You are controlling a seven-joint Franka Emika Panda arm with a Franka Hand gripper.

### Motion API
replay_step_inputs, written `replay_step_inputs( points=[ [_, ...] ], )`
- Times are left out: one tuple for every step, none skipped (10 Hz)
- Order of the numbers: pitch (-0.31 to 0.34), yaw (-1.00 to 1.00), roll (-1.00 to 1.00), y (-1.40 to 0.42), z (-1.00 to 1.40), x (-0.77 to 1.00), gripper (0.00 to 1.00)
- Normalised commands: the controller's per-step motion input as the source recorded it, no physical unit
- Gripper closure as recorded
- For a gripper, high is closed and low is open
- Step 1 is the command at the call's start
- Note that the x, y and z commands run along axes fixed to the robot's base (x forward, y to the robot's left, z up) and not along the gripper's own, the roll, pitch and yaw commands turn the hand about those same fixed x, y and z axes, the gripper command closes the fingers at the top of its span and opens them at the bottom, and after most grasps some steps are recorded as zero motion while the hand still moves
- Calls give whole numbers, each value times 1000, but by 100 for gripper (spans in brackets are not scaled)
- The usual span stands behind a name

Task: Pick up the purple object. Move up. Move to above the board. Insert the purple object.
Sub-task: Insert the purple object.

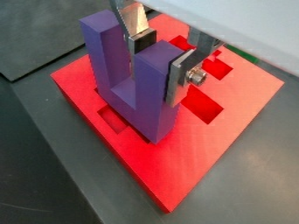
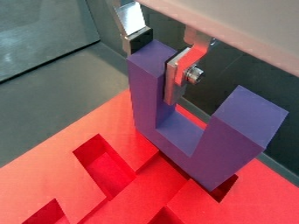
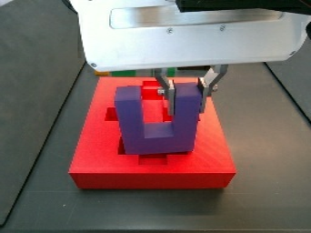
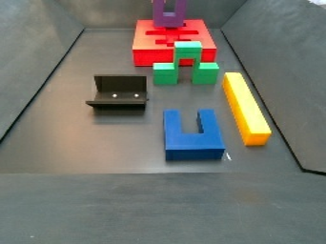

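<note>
Matte purple object (image 1: 131, 83) clamped in the gripper (image 1: 162, 59), its silver plates shiny metal; red board (image 1: 233, 122) finely textured.

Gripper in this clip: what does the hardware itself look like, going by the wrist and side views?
The gripper has two flat silver plate fingers with dark pads on their inner faces. A screw head shows on the outer face of one finger in both wrist views. Above the fingers, a side view shows a wide white, boxy housing with rounded corners, a long recessed slot and small fastener dots. A bit of black cable shows at the housing's top left; no lettering is visible.
</note>
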Motion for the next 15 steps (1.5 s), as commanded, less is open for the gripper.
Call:
replay_step_inputs(
  points=[
    [0,-137,227,-63,-157,-131,100],
    [0,-206,146,-26,-111,-280,100],
    [0,-231,123,0,-40,-369,100],
    [0,-180,106,-43,-57,-220,100],
    [-10,-69,107,-80,-109,-37,100],
    [-74,-29,113,-123,-420,0,100],
    [-124,-17,130,-91,-731,-40,100],
    [-136,-6,161,-83,-803,-129,100],
    [-131,-6,221,-123,-800,-203,100],
    [-113,0,263,-151,-760,-240,100],
    [-90,0,321,-229,-683,-229,100],
    [-46,-26,329,-223,-680,-100,100],
    [0,-177,311,-186,-749,17,100],
    [19,-243,301,-200,-751,180,100],
    [50,-260,339,-146,-663,246,100]
  ],
)
